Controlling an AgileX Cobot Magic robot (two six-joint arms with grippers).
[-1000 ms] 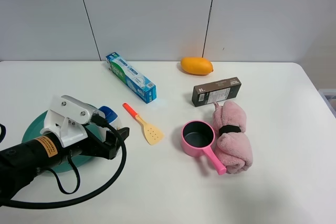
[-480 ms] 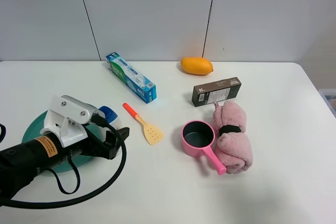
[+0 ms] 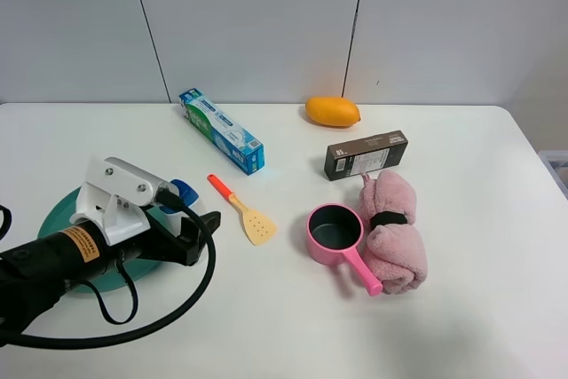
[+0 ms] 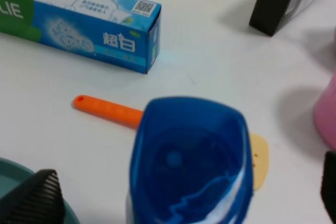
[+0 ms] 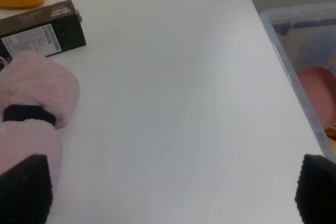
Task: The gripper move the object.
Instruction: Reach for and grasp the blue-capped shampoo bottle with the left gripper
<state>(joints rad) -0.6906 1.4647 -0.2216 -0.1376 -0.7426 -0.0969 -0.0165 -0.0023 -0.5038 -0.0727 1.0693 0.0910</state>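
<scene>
White plastic bottle [image 3: 184, 191] with a dark blue cap, parked at the right-hand edge of the teal plate [image 3: 58, 210], front left of the table [image 3: 461, 308]. Only showing the cap and part of the white body from up high. Sits right between the black fingers of the left tool [image 3: 192, 209]. Jaws spread wide, with a clear gap on both sides in the wrist view, so not pinching anything. Can't tell if resting on the plate rim or just beside it.

Right tool [image 5: 168, 187] out of the high view. From its own wrist camera: fingertips far apart as well, holding nothing, hanging over bare table close to the edge, with a clear plastic bin [image 5: 299, 51] just past that edge.

Rest of the clutter:
- Near the bottle on its right, an orange-handled spatula [image 3: 241, 210], pale slotted blade toward the front.
- Behind that, a long blue-green toothpaste box [image 3: 222, 130], lying at an angle.
- Further right, a mango [image 3: 333, 111] at the back by the wall, with a dark brown carton [image 3: 366, 154] in front of it.
- In front of the carton, a rolled pink towel [image 3: 392, 232] with a black band, snug against a pink handled cup [image 3: 335, 228], handle aimed at the front.
</scene>
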